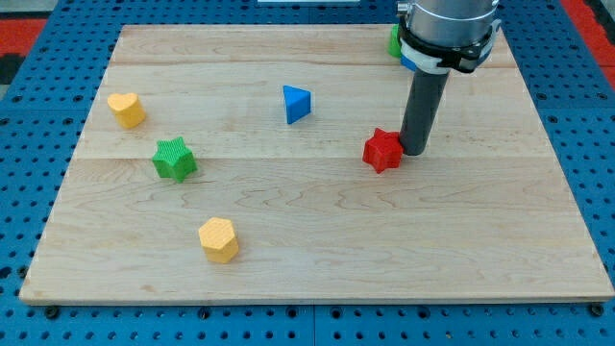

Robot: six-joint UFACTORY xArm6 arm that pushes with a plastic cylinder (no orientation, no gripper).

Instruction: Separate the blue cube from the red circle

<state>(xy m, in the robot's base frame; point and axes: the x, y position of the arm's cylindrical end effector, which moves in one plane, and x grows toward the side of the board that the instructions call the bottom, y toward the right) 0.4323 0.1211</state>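
Pale wooden boards make up the table top (317, 259), set on a blue pegboard floor (38, 327), as my tip (415, 152) rests against the right-hand side of a red block (382, 150) whose outline reads more like a star than a circle. The blue cube shows only partly from behind the wrist, near the board's far edge; the other blue piece is a blue triangle (296, 103), well apart from my tip, toward the view's left and slightly up. Judged from this layout, the red block and the blue triangle already lie well apart with bare wood between them, but that does not show the separation as done, and whether any further push is wanted cannot be told. Being a plain rod, the tip has nothing to open or close and holds nothing; it merely touches the red block's edge. Above it the dark rod rises straight to a grey wrist with a blue-and-white collar at the view's top, half hiding a green block (394, 40) whose shape is hidden. Farther off, at the view's left, sit a green star (174, 159) and a yellow heart-like block (126, 109), while a yellow hexagon (218, 239) lies toward the view's bottom, all well clear of my tip.
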